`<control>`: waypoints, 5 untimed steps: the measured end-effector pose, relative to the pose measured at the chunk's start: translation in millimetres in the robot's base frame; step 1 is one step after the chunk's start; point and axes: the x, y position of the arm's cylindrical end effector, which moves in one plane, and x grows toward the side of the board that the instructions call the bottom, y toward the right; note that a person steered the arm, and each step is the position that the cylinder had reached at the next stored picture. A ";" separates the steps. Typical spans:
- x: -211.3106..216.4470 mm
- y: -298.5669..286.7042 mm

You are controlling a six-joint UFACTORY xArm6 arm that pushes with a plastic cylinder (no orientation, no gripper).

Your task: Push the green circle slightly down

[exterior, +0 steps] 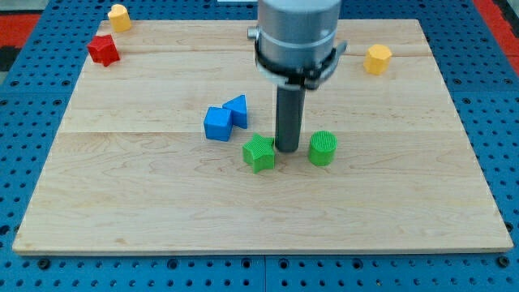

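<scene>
The green circle [322, 148] is a round ribbed block standing a little right of the board's middle. My tip [287, 149] rests on the board just left of it, in the gap between the circle and a green star-shaped block [259, 152]. The tip is close to both, slightly nearer the star; I cannot tell whether it touches either. The arm's grey body [296, 36] hangs above at the view's top.
A blue cube [217, 123] and a blue triangle [238, 110] sit together left of the rod. A red star block [103, 49] and a yellow block [119, 17] are at top left. A yellow hexagon [377, 58] is at top right. The wooden board [122, 203] lies on blue pegboard.
</scene>
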 end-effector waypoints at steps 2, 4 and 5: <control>24.5 50.8; 41.3 68.3; 24.2 104.1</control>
